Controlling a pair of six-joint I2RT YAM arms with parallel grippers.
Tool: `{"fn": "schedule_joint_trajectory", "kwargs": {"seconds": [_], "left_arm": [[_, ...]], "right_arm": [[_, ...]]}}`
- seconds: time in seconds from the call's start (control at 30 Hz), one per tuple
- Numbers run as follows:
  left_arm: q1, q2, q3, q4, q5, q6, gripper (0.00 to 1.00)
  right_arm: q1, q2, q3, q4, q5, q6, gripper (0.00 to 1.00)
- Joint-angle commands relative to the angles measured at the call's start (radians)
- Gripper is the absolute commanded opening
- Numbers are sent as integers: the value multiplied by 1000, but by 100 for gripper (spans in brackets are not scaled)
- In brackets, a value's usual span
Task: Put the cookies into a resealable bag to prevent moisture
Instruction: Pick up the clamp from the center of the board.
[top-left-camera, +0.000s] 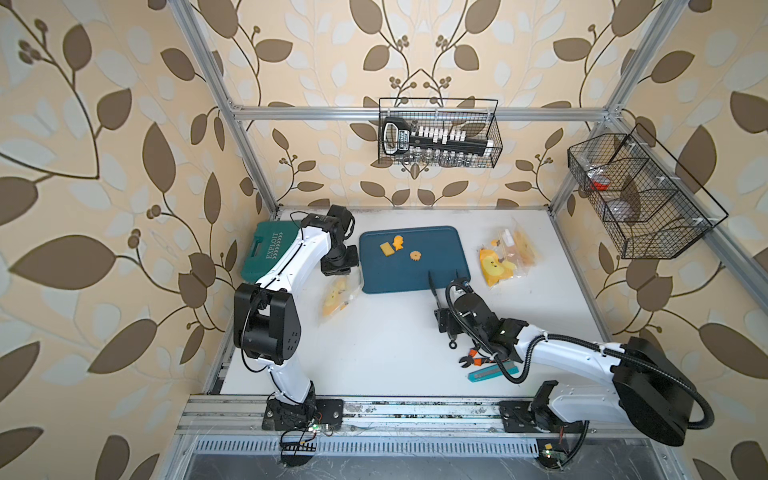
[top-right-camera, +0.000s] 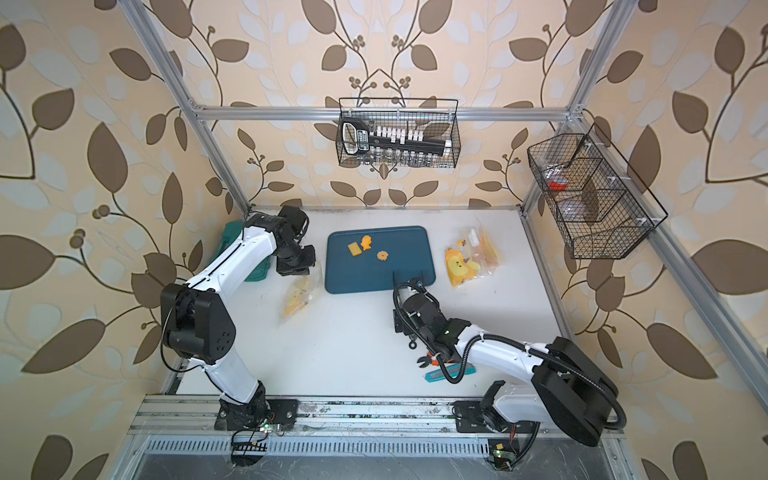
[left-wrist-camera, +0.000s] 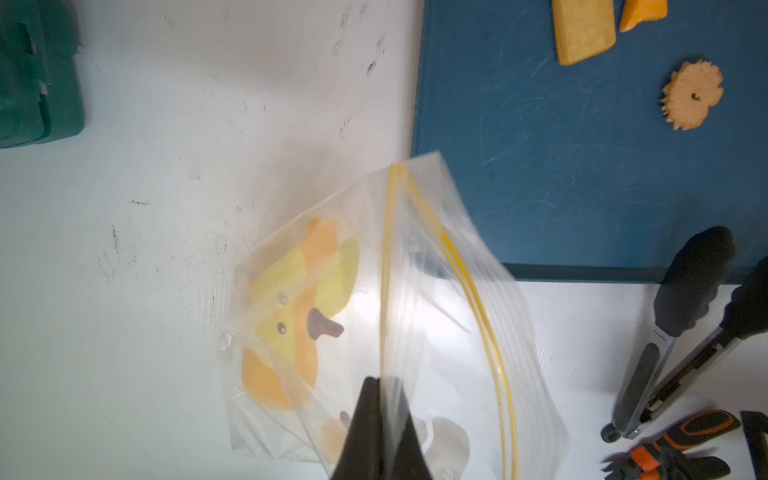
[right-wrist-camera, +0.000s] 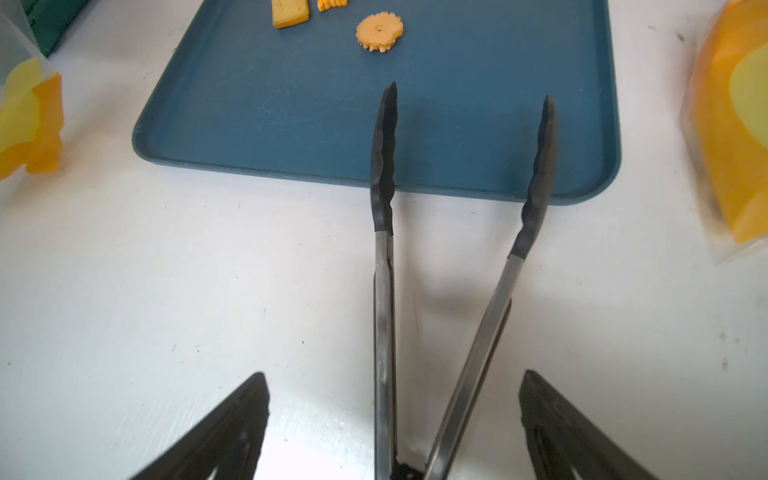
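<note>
The left jaws are closed tight on one lip of a clear bag (left-wrist-camera: 436, 291), the film pinched between them. The bag's mouth gapes, its yellow zip strips bowed apart, and a yellow duck face is printed on the plastic hanging away from the jaws.

The right jaws stand wide apart over the white worktop (top-left-camera: 374, 340). A pair of tongs (right-wrist-camera: 384, 291) lies between them with a clear gap on each side, so neither jaw touches it. The tongs' own arms are spread, and their black tips reach over the near rim of a blue tray (right-wrist-camera: 174, 137) just ahead of these jaws.

Three cookies lie loose on the tray, well beyond the tong tips toward its far side. They are a square yellow cookie (top-left-camera: 387, 248), an orange fish cookie (top-left-camera: 399, 242) touching or nearly touching it, and a round toothed cookie (top-left-camera: 415, 255) a little apart and nearer the right jaws. The held bag hangs just beside the tray's edge.

A second bag (top-left-camera: 507, 257) with the same duck print lies flat, off to the outer side of the right jaws; its contents are too blurred to tell. A green case (top-left-camera: 266, 253) sits beyond the left jaws.
</note>
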Motion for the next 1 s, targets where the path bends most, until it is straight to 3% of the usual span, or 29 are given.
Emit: {"fn": "schedule_joint_trajectory", "kwargs": {"seconds": [0.0, 0.43, 0.73, 0.97], "left_arm": [[3, -14, -1, -7, -11, 24, 0], [6, -21, -20, 8, -3, 29, 0], [9, -7, -18, 21, 11, 28, 0], [9, -23, -38, 50, 5, 31, 0]], "right_arm": [[2, 62, -25, 70, 83, 40, 93], [21, 289, 10, 122, 123, 52, 85], [34, 309, 9, 101, 160, 68, 61], [34, 174, -17, 76, 134, 48, 42]]}}
